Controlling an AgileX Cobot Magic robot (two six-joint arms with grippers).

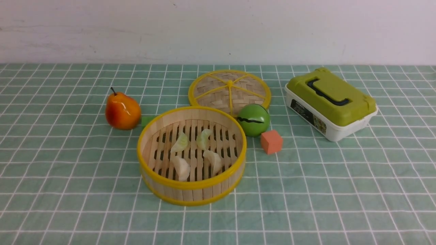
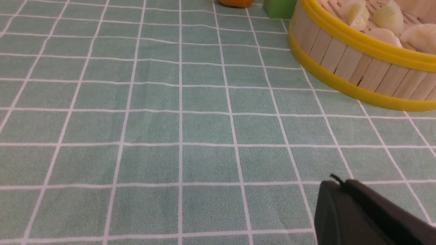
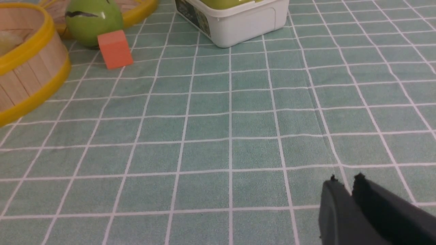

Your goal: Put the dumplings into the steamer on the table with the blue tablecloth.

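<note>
Four dumplings [image 1: 195, 151] are lying inside the steamer [image 1: 191, 190] on the blue tablecloth [image 1: 340, 190]. The left gripper [image 2: 337, 182] is hovering empty, fingers pressed together, well short of the steamer. The right gripper [image 3: 345, 180] is hovering nearly closed, the steamer well apart.

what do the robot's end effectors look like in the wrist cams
Only the tips show. The left end effector is matte black, a blocky wedge with rounded edges. The right end effector is dark grey to black, two flat fingers with small nubs at their tips. No cables, markings or labels are visible; the arms themselves are out of view.
</note>
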